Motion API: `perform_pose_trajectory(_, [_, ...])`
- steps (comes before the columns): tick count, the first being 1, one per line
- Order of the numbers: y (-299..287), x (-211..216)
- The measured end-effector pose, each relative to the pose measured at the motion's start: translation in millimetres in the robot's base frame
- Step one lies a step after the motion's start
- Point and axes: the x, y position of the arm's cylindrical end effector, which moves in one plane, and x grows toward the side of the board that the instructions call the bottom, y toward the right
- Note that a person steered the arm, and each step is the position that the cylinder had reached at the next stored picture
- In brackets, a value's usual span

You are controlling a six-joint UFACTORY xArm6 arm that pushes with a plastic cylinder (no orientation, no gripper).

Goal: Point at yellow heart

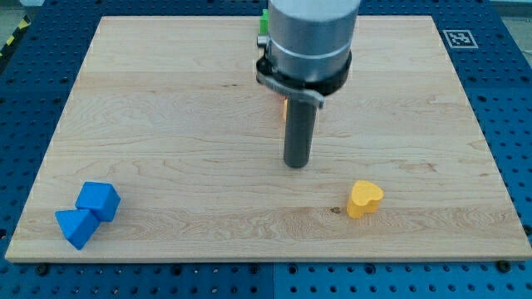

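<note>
Near my tip (pixel 297 164) lies one yellow heart (pixel 364 199).

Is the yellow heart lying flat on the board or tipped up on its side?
Flat. The yellow heart shows its heart-shaped face upward on the wooden board. My tip is up and left of it, not touching.

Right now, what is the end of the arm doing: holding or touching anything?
No gripper: my tip is a bare rod end holding nothing. It touches no block and stands apart from the yellow heart, toward the view's upper left of it.

Two blue blocks (pixel 87 214), one yellow heart (pixel 364 199)
</note>
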Motion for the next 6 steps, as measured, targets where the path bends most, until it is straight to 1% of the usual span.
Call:
perform_pose_trajectory(1, [5.5, 40.2])
perform_pose_trajectory(2, [27.6, 83.0])
perform_pose_trajectory(3, [70.0, 104.2])
perform_pose_trajectory(4, [111.7, 103.9])
perform_pose_trajectory(5, [113.9, 103.8])
perform_pose_trajectory(6, [99.2, 97.0])
